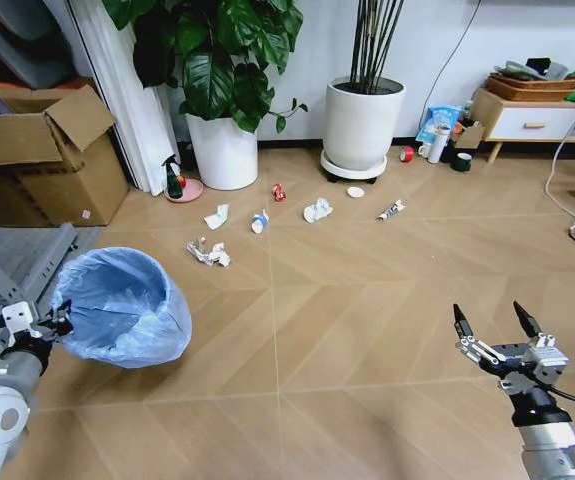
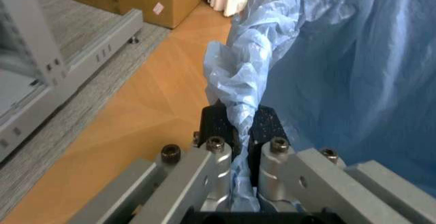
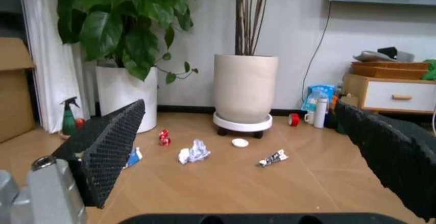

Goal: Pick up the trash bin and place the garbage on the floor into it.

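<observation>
Two grippers are in play; my left gripper (image 2: pixel 237 127) has its jaws clenched on a twisted fold of light-blue liner at the rim of the trash bin (image 1: pixel 122 305), the bin's open mouth just beyond the fingertips; I judge the bin light, but the bag thin and slippery, so the hold may slide; taking the stiff rim would be safer; my right gripper (image 1: pixel 490 322) hangs with jaws spread, the garbage (image 1: pixel 317 210) scattered well ahead of them on the floor (image 1: pixel 347 300).
</observation>
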